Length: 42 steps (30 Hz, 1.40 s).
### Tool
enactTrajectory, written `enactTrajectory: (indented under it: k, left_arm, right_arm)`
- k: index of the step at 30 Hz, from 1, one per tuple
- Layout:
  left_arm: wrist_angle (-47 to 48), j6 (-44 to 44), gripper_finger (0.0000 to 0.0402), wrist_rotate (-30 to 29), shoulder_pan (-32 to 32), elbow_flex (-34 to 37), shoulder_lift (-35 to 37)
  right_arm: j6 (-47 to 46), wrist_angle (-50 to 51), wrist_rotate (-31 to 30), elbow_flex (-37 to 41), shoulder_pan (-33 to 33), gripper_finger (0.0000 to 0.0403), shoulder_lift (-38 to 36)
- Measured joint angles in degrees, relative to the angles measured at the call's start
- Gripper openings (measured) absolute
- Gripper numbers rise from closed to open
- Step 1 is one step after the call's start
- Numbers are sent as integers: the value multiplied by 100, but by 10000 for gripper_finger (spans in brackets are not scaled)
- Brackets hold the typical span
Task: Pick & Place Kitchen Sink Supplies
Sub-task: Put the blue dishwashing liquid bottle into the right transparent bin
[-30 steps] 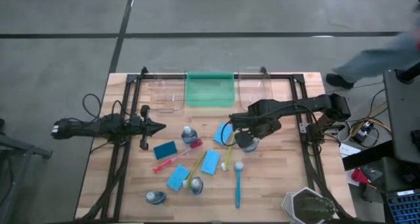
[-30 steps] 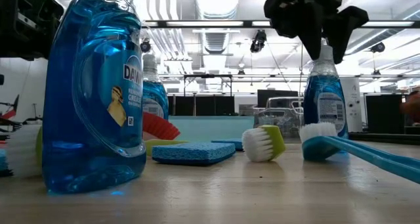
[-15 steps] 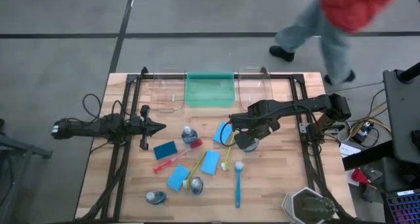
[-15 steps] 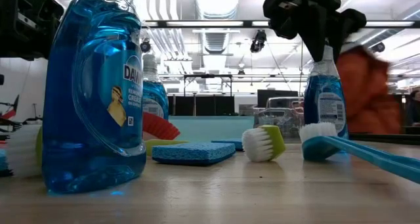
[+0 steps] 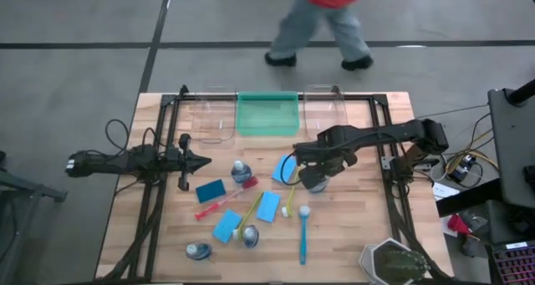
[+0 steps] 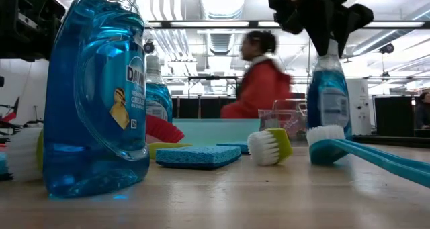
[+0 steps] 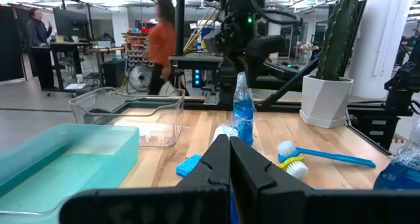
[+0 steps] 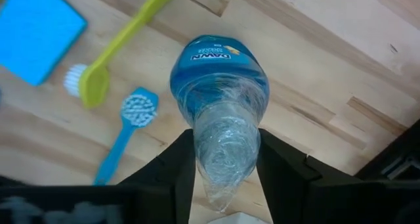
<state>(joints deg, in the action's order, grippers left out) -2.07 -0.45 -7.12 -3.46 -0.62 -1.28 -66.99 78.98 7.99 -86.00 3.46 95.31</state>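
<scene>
An upright bottle of blue liquid (image 8: 220, 86) stands right of centre on the wooden table (image 5: 351, 235), its clear neck clamped between the two dark fingers (image 8: 172, 175) of the right gripper (image 8: 225, 159), which comes down on it from above; the low view shows the same bottle (image 6: 326, 101) with its base on or just above the table, which of the two cannot be told. Just beside it lie a yellow brush (image 5: 292, 193) and a blue brush (image 5: 303, 233), their white bristle heads close together, with a blue sponge (image 5: 281, 170) near the yellow handle on the far side. Toward the middle of the table stand and lie further supplies: a second bottle (image 5: 241, 171), a red brush (image 5: 224, 201), a dark blue sponge (image 5: 211, 190), two lighter sponges (image 5: 267, 206) and (image 5: 226, 226), a third bottle (image 5: 250, 235) and a fourth bottle (image 5: 198, 251) near the front edge. The left gripper (image 5: 203, 160) rests at the left side of the table, fingers pressed together and holding nothing. Along the back edge sit a green bin (image 5: 267, 116) between two clear bins (image 5: 207, 118) and (image 5: 325, 109). A potted cactus (image 5: 393, 264) stands at the front right corner. Beyond the table a person in a red top (image 5: 324, 22) walks across the floor.
</scene>
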Motion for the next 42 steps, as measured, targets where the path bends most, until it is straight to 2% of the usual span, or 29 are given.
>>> enactTrajectory:
  k: [16, 21, 32, 42]
  left_arm:
    - [0, -1, 3, 1, 1, 0, 0]
    - [0, -2, 3, -2, 2, 0, 0]
    - [0, 0, 3, 1, 2, 0, 0]
    - [0, -1, 3, 1, 1, 0, 0]
  right_arm:
    - [-17, 336, 105, -1637, -534, 131, -49]
    - [402, 332, 101, -2168, -842, 131, -44]
    - [1360, 612, 85, -3204, -2137, 132, -44]
    - [2140, 732, 43, -3472, -3601, 132, -43]
